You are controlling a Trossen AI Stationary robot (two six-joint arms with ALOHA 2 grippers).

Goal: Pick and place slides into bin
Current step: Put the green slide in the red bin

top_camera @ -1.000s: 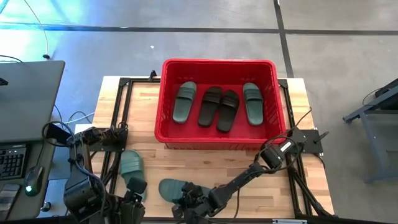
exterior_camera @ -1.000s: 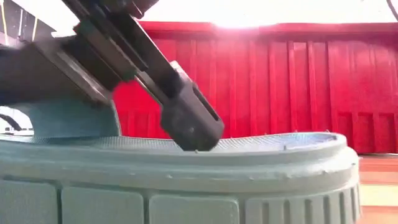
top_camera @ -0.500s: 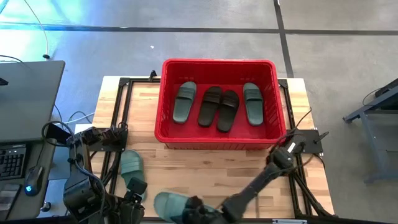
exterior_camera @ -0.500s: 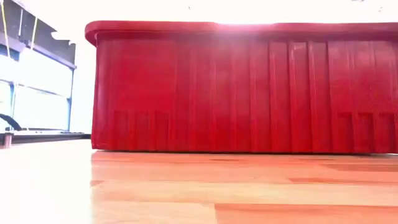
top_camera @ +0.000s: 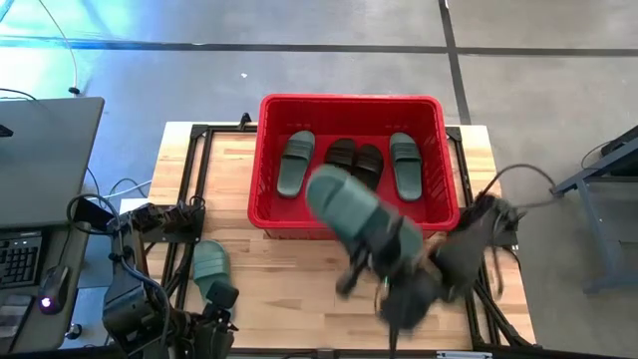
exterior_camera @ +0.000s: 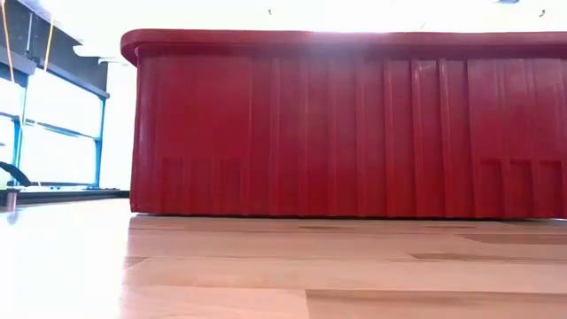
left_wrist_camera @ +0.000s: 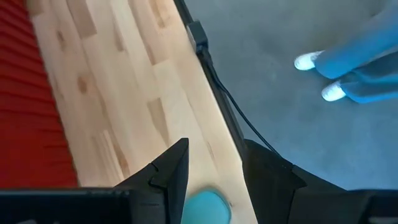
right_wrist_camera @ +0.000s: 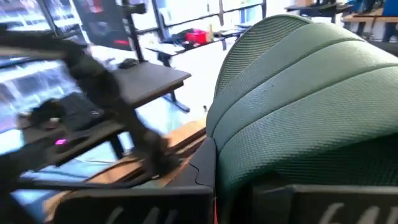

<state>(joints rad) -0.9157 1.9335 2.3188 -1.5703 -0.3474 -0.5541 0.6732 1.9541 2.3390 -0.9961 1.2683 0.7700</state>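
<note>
The red bin (top_camera: 351, 105) stands at the table's far middle, and its near wall fills the low view (exterior_camera: 354, 124). In it lie two green slides (top_camera: 296, 163) (top_camera: 406, 167) and two black slides (top_camera: 369, 162). My right gripper (top_camera: 387, 251) is shut on a green slide (top_camera: 351, 211), raised high over the bin's near wall; this slide fills the right half of the right wrist view (right_wrist_camera: 298, 106). My left gripper (top_camera: 221, 297) is open at the table's near left, over the near end of another green slide (top_camera: 209, 265) that lies flat on the table and shows between its fingers (left_wrist_camera: 205, 208). My right gripper holds the green slide by its near end (right_wrist_camera: 249, 168); the fingers still show in part in both views. The slide is lifted clear of the table and rises slanting from the gripper toward the bin.
Bare wood (top_camera: 299, 259) lies between the bin and the table's near edge. Black frame rails (top_camera: 189, 199) run along both table sides. A desk with a keyboard (top_camera: 20, 259) stands left of the table. A person's shoes (left_wrist_camera: 323, 74) show on the floor beyond the table edge.
My right gripper has risen from the table's near edge, gone toward the right and the bin, and carried the green slide along. The slide, which lay flat near the low camera, is now lifted clear and has left the low view.
</note>
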